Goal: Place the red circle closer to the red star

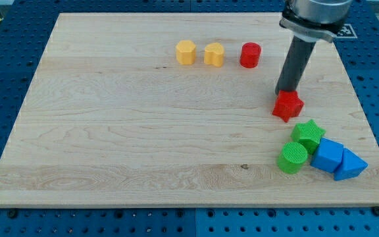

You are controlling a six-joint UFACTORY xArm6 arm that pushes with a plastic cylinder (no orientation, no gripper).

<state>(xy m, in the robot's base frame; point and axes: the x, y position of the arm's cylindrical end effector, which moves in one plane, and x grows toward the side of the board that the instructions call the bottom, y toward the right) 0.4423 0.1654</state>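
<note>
Tip (285, 91) touches the red star (287, 106) from above; red circle (250, 55) sits apart, up-left; the end effector is visible.

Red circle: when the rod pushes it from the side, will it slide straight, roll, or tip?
The red circle stands on its flat end, short and wide, so it will probably slide, not tip or roll. Its round wall may let it slip sideways off my tip, now touching the red star.

our rod's mount runs out past the view's top edge, so we lose its upper part. my tip (285, 91) meets the red star (287, 106), hidden behind its top edge; whether they touch, we cannot tell.
</note>
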